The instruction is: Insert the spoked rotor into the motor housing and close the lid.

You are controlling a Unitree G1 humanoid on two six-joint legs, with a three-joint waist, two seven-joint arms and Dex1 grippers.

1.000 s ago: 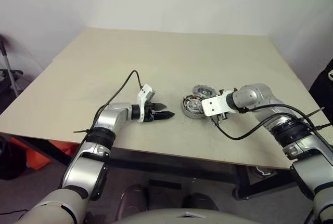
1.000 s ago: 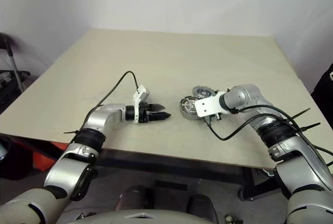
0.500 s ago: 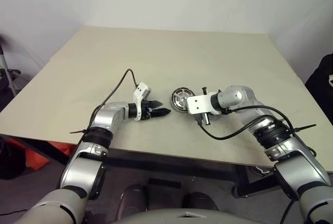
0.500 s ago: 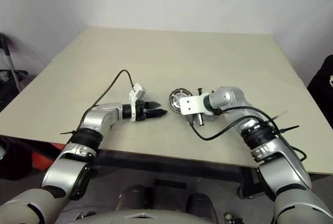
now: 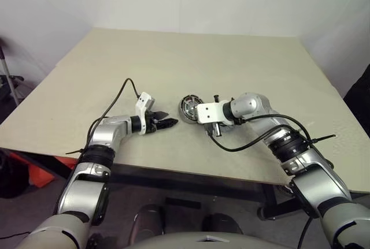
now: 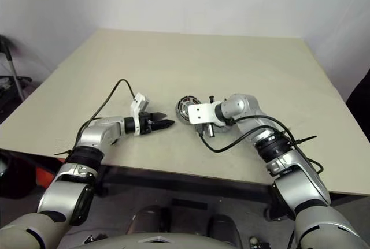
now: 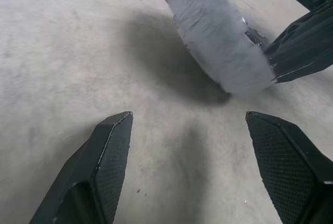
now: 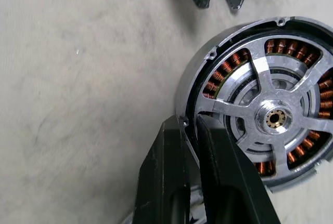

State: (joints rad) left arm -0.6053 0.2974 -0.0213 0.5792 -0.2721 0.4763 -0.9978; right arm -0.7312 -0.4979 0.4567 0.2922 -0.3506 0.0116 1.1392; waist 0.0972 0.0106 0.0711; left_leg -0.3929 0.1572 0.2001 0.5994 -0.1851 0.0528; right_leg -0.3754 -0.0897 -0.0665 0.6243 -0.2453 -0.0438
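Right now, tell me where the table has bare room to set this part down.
Bare patches: the table's whole far half, and its left side beyond the left gripper. Crowded: the near middle, where the right gripper pinches the motor housing's rim opposite the left gripper.

Round motor housing (image 8: 260, 115) with copper coils and spoked silver hub, tilted above the tan table, rim pinched between two black fingers.

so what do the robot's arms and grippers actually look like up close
Both arms are silver-grey metal segments with black ribbed joint bands. Each wrist carries a white bracket with a loose black cable looping back along the arm. The left gripper and right gripper each have two black, wedge-shaped fingers with finely textured inner pads.
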